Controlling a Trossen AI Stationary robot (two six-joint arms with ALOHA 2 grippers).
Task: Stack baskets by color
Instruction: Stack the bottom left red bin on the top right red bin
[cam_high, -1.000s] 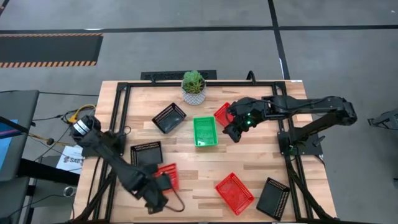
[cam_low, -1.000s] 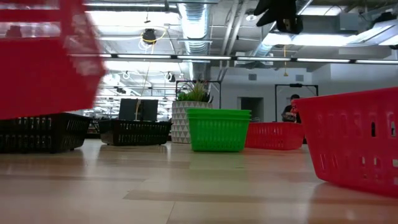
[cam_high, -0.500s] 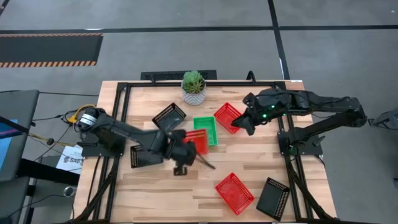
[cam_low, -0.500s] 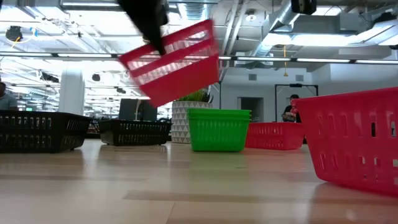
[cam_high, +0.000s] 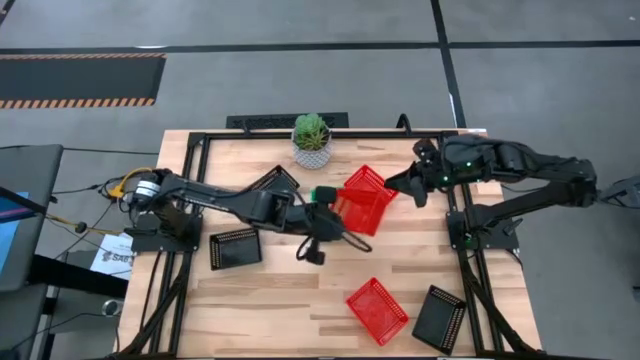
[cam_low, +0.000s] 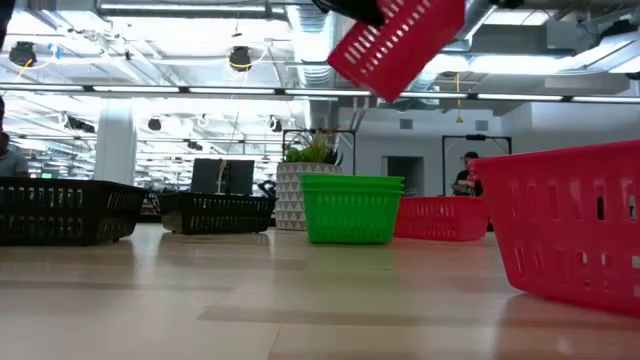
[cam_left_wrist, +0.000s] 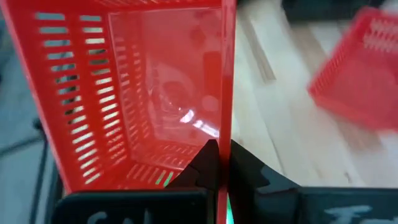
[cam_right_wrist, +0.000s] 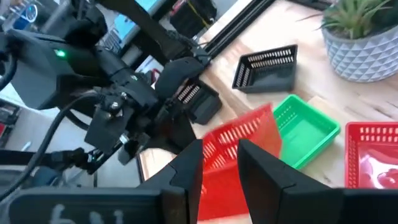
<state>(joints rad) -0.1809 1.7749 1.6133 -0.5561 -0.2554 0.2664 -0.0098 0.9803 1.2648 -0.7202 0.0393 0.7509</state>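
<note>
Red basket (cam_high: 366, 198) hangs tilted in the air, its rim clenched in the left gripper (cam_high: 330, 199), seemingly above the green baskets (cam_low: 351, 209) beside the plant (cam_high: 312, 139). Right gripper (cam_high: 412, 183), jaws parted and empty, hovers just beyond.

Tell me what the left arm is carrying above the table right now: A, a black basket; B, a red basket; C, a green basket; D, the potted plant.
B: the left gripper is shut on the rim of a red basket, held in the air above the green baskets in the low view.
</note>
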